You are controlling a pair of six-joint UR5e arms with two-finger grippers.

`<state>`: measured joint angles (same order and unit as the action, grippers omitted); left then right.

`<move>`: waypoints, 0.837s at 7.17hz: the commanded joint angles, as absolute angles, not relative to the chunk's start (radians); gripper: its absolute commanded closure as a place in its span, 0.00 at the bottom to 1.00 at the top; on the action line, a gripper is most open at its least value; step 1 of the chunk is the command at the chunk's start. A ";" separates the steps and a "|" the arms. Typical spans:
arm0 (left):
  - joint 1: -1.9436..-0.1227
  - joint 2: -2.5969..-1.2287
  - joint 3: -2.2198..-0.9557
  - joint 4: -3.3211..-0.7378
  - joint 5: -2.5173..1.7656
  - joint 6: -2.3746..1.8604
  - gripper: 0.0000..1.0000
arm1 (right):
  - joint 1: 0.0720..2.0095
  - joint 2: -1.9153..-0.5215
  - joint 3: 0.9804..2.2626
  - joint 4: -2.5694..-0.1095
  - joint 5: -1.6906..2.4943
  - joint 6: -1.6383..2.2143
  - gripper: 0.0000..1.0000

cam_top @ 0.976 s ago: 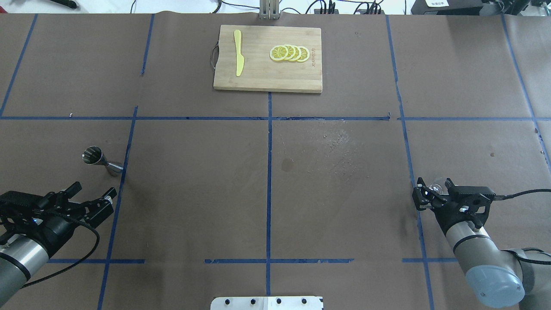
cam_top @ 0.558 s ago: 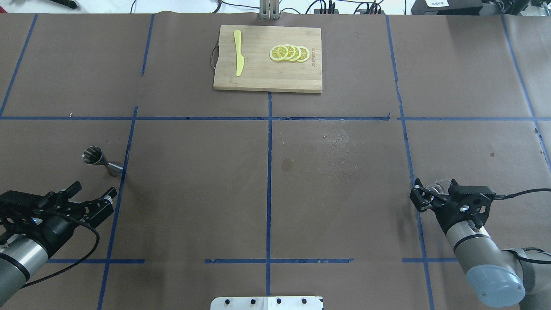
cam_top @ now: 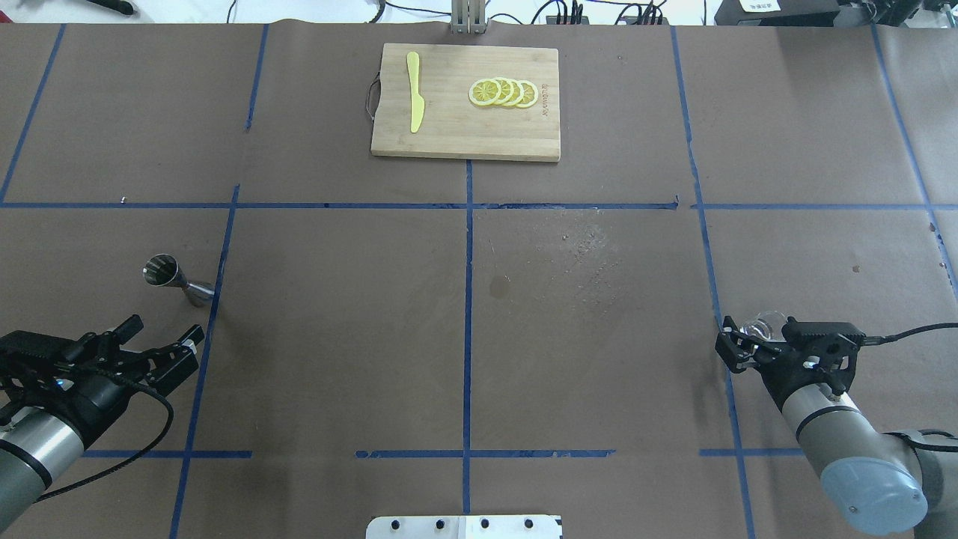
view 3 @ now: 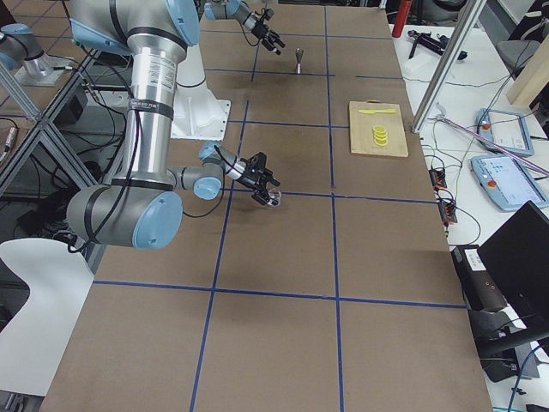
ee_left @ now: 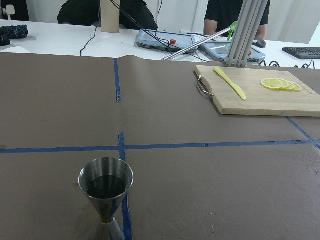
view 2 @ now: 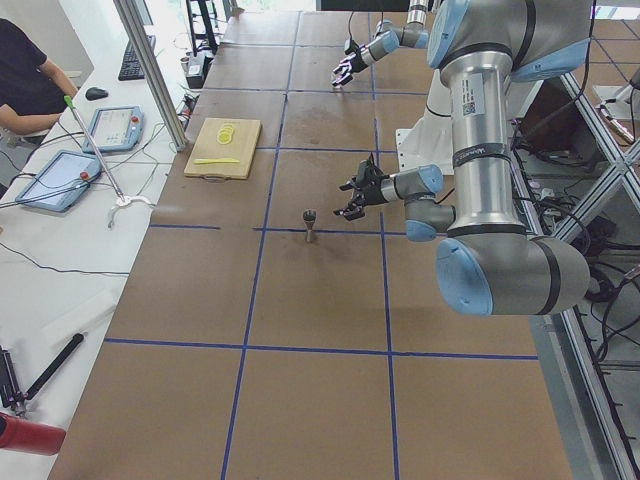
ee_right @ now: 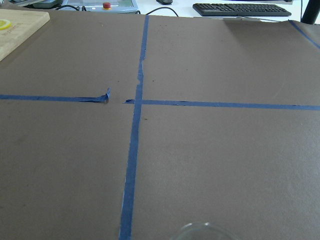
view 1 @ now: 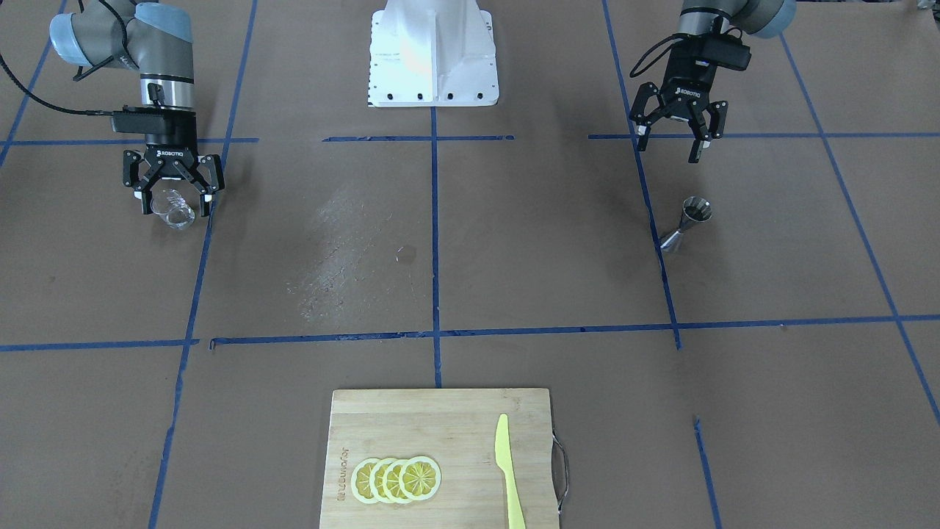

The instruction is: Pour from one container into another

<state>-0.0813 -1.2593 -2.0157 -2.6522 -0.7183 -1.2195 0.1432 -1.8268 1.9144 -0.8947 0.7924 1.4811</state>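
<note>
A steel jigger stands upright on the brown table by a blue tape line; in the left wrist view the jigger looks empty. My left gripper hovers open just short of it, with nothing between its fingers. A small clear glass sits at the right side, seen from the front as glass. My right gripper is open and straddles the glass, with gaps showing on both sides. Only the glass rim shows in the right wrist view.
A wooden cutting board lies at the far middle with a yellow knife and lemon slices. A pale scuffed patch marks the table centre. The robot base plate sits at the near edge.
The right gripper has shifted slightly around the glass and its arm has drawn back a little. The left arm and the jigger have not moved.
</note>
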 commanded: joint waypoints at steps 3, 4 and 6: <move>-0.081 -1.259 -2.037 -2.652 -0.745 -1.220 0.00 | 0.147 -1.957 2.064 -0.908 0.984 1.438 0.00; -0.081 -1.259 -2.067 -2.652 -0.779 -1.218 0.00 | 0.149 -1.968 2.075 -0.908 1.038 1.436 0.00; -0.089 -1.258 -2.152 -2.570 -0.845 -1.207 0.00 | 0.245 -2.038 2.187 -0.916 1.270 1.372 0.00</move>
